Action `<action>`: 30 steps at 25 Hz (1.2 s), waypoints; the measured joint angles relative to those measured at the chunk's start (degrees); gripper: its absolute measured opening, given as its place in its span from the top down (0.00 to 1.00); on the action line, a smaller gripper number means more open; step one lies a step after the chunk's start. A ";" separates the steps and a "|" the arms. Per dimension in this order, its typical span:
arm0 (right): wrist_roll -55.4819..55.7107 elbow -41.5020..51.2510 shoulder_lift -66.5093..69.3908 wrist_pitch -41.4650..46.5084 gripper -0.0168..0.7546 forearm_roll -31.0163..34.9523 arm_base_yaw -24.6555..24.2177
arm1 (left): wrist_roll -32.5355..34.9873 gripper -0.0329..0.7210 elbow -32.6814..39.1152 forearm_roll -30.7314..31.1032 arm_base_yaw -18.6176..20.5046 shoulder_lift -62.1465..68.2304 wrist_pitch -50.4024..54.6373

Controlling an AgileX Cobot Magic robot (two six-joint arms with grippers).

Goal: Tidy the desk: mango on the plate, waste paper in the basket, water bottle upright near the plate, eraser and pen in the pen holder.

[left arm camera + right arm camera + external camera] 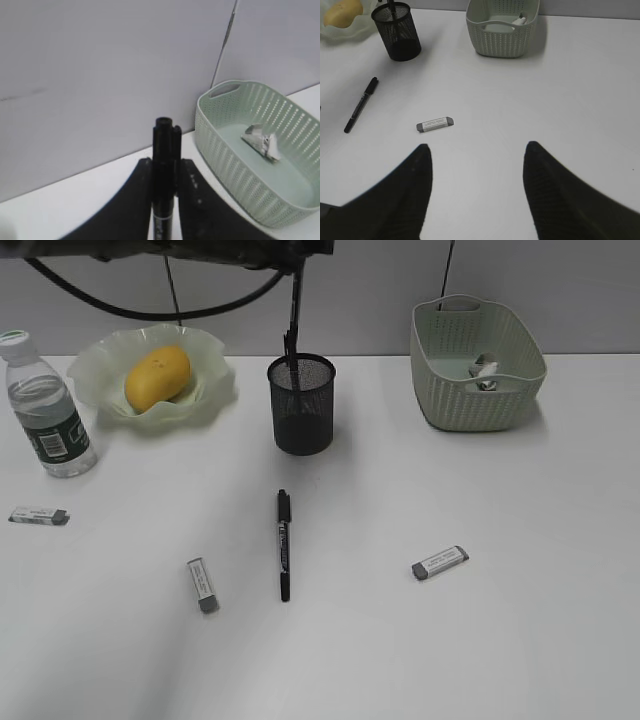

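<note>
Black pen pinched upright in left gripper, above the holder. Right gripper spread wide, empty, over desk.

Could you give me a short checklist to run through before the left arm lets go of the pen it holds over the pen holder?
1. Pen gripped: ok. The left end effector is closed on a black pen, held upright.
2. Pen over the pen holder: ok. In the exterior view its lower end is at the rim; how deep it reaches, cannot tell.
3. Pen holder upright: ok.
4. Right end effector out of the way: ok, open above bare desk.
5. Remaining items: not ok. A second pen and three erasers lie on the desk.
</note>
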 joint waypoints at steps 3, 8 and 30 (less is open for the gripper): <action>0.00 0.00 0.00 0.00 0.38 0.00 0.00 | 0.00 0.80 0.00 0.36 -0.59 2.43 -0.80; 0.00 0.00 0.00 0.00 0.38 0.00 0.00 | 0.00 0.80 0.00 1.66 -0.75 6.29 -2.38; 0.00 0.00 0.00 -0.05 0.38 -0.04 0.00 | 0.00 0.43 0.00 6.13 -0.70 -5.98 22.15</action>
